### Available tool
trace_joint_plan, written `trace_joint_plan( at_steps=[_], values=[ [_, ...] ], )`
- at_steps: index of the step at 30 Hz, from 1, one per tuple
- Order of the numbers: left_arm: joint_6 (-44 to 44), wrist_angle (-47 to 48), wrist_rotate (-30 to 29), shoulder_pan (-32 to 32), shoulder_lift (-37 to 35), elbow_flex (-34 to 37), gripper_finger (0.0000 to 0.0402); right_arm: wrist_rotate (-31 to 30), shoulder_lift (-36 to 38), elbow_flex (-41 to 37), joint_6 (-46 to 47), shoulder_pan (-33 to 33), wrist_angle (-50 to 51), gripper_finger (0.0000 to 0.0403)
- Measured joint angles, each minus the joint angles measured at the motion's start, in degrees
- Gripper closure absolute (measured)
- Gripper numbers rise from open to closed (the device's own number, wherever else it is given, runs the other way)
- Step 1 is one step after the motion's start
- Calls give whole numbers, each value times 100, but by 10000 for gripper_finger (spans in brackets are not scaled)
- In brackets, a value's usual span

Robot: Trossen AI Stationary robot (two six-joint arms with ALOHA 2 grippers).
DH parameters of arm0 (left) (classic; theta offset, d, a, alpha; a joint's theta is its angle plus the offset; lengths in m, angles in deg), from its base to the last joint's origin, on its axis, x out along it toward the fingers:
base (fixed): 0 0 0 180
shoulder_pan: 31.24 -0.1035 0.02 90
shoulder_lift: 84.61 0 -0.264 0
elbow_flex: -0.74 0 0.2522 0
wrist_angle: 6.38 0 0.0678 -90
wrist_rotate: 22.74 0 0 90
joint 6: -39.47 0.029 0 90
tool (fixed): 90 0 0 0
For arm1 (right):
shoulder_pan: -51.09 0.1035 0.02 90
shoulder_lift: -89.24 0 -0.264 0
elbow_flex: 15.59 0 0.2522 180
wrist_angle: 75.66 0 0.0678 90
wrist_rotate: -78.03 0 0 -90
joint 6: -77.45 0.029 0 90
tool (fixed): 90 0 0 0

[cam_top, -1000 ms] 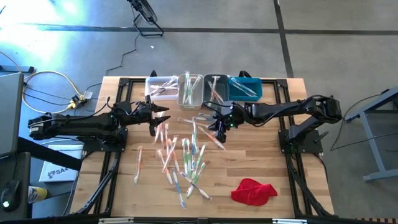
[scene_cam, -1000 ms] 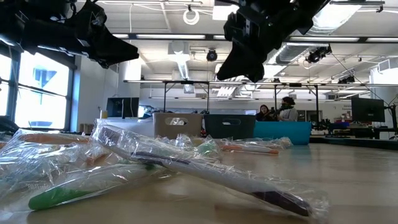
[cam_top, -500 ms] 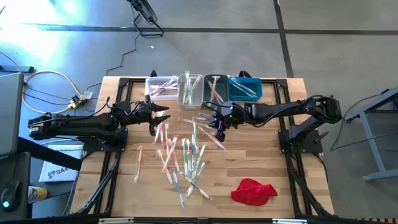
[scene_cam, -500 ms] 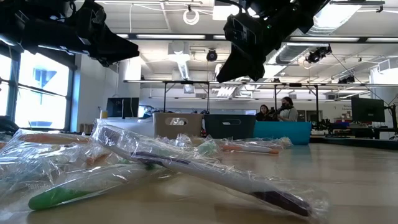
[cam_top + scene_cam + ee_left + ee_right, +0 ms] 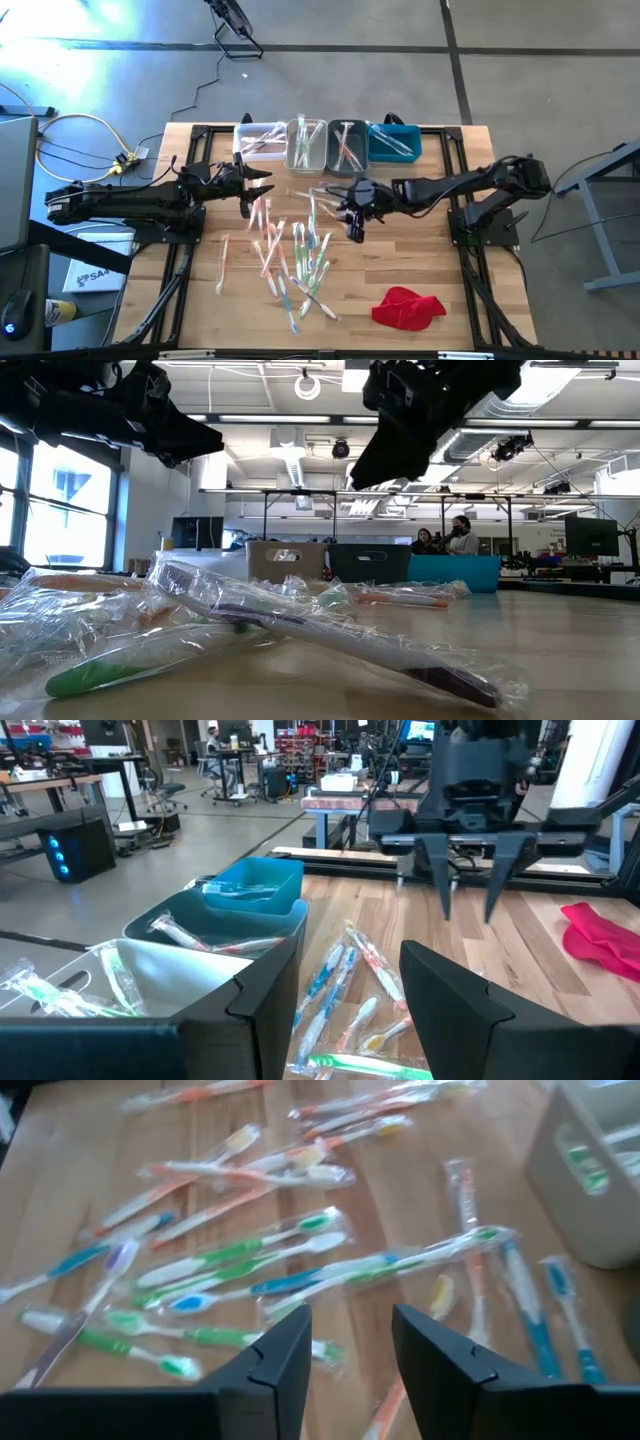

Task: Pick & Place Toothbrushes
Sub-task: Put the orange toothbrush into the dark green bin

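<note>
Wooden tabletop (image 5: 420,280) seen from above. Four bins stand in a row at its far edge: white bin (image 5: 258,140), light grey bin (image 5: 306,144), grey bin (image 5: 347,143), blue bin (image 5: 394,141). A red cloth (image 5: 407,306) lies near the front right corner. Yellow cables (image 5: 85,125) run over the floor at left. Two people (image 5: 447,535) sit in the room behind.

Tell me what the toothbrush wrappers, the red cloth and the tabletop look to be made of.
Toothbrush wrappers: thin clear plastic film, probably; glossy and crinkled.
Red cloth: soft fabric, matte, lying crumpled in folds.
Tabletop: wood, likely butcher-block planks; pale grain and seams show.
</note>
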Motion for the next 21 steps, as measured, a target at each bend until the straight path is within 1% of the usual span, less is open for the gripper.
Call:
trace_joint_plan(
  at_steps=[5, 9, 14, 21],
  values=[
    [1, 1, 0, 0, 0, 0, 230, -61, -6, -4, 54, 168, 140, 264],
    [0, 1, 0, 0, 0, 0, 230, -229, -6, -4, 206, 166, 266, 263],
    [1, 3, 0, 0, 2, 0, 230, -248, -6, -20, 295, 138, 403, 264],
    [-1, 5, 0, 0, 2, 0, 230, -322, -6, -411, 760, 138, 405, 275]
  ],
)
